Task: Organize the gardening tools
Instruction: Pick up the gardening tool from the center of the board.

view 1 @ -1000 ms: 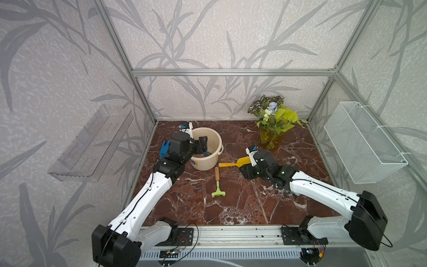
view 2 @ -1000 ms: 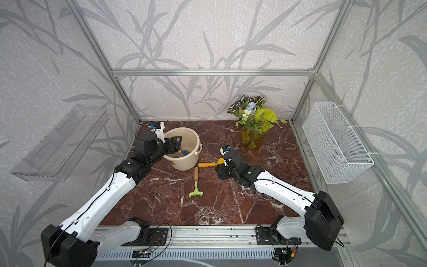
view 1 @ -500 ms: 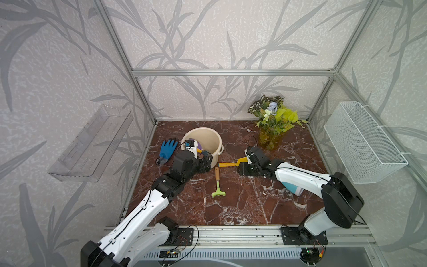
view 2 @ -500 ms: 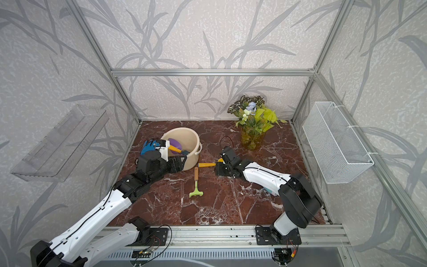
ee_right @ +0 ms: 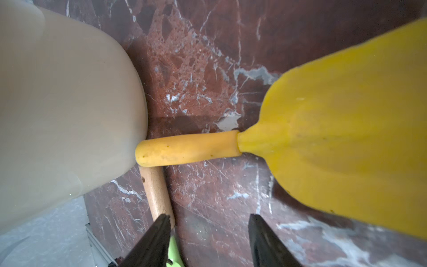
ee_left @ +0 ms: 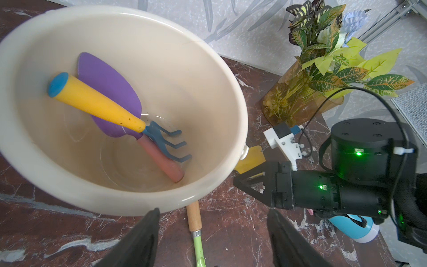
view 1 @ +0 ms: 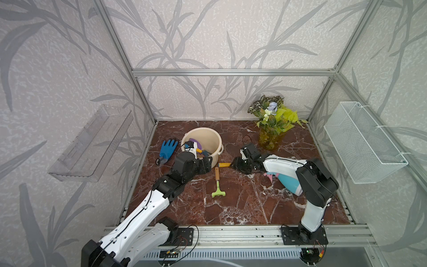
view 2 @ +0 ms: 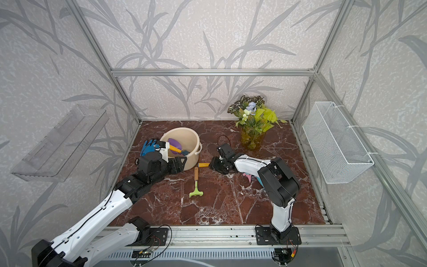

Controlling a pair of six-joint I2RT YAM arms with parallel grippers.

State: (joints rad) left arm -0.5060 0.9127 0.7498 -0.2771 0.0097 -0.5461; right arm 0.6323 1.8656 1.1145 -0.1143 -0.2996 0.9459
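Just changed: the left claw [ee_left: 213,215] is back out of the bucket [ee_left: 203,76] and hovers in front of its wall, jaws wide apart and empty.
In bucket: trowel [ee_left: 108,92] and fork [ee_left: 120,115], with the fork lying across the trowel.
Meaning: two tools look stowed, and the left arm is free for the next one.
Rake [view 1: 217,182]: flat on the floor [view 1: 242,203], handle end at the bucket's foot. In the left wrist view it runs between that claw's jaws, but the scoop is likely the next pick.
Scoop [ee_right: 335,143]: on the floor, handle tip touching or just short of the bucket wall. It meets the rake's handle end; I cannot tell whether they touch.
Right claw [ee_right: 209,222]: low over the scoop, jaws parted, only floor and the rake's handle end between them. It grips nothing.
Bottle [view 1: 288,182]: on its side on the floor under the right forearm, untouched.
Glove [view 1: 167,149]: on the floor just beside the bucket.
Against a second ago: the left claw was up at the bucket rim and hid most of the glove, which now shows whole. The right arm was stretched long and low; now its elbow stands high and the bottle shows beneath. The right claw keeps its place by the scoop. Rake, scoop and bucket lie as they did.
Left to do: scoop, rake and bottle are still out.
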